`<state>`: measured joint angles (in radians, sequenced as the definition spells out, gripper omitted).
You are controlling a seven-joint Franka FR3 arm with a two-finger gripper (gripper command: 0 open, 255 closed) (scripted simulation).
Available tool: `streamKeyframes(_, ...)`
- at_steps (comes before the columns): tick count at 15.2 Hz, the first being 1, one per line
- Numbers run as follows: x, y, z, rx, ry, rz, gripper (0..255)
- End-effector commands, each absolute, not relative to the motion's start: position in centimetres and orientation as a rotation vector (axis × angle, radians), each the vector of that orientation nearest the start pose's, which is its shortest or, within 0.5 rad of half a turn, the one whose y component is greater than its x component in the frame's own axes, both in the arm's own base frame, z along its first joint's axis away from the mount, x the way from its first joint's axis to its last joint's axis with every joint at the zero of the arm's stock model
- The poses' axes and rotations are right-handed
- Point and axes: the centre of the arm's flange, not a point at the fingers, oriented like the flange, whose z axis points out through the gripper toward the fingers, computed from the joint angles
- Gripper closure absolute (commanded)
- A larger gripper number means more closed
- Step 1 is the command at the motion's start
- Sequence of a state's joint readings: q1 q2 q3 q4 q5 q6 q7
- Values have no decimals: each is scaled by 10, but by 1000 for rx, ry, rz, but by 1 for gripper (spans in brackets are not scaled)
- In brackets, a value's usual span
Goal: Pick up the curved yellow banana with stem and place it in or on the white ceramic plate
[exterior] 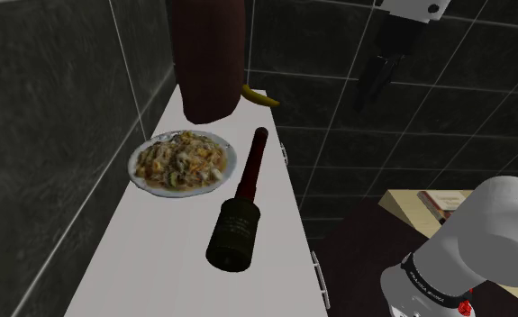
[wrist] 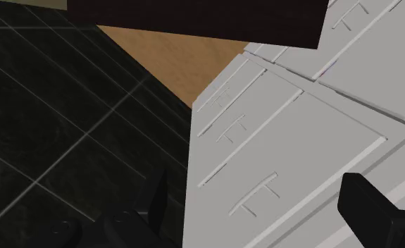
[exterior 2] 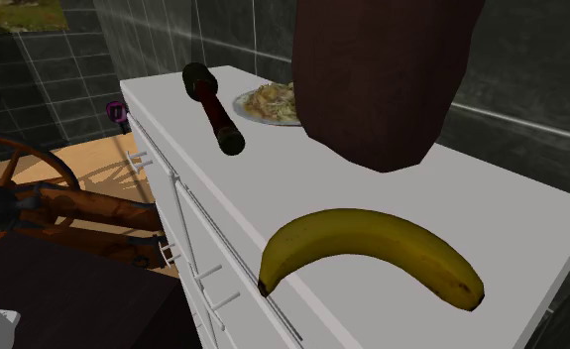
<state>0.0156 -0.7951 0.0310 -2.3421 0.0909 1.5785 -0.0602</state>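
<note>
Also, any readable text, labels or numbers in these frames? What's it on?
No text reads clearly anywhere.
Label on the bottle: pale marks, too blurred to read.
Dark band on the arm: tiny pale marks, too small to read.
Cover of the book: too small to read.
The banana: no sticker or marking.

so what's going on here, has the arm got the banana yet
Not yet. The gripper hangs open and empty, up off the front of the white counter, looking down at its drawer fronts. The banana lies untouched at one end of the counter, past a large dark brown object. The plate is piled with food, with a dark bottle lying beside it.
</note>
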Motion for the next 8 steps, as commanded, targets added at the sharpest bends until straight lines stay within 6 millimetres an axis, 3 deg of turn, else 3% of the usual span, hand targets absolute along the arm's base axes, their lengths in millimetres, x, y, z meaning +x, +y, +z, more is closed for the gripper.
streamKeyframes(1,305,27,601,-3069,-151,-49,0)
streamKeyframes(8,396,43,589,-3045,-172,-32,0)
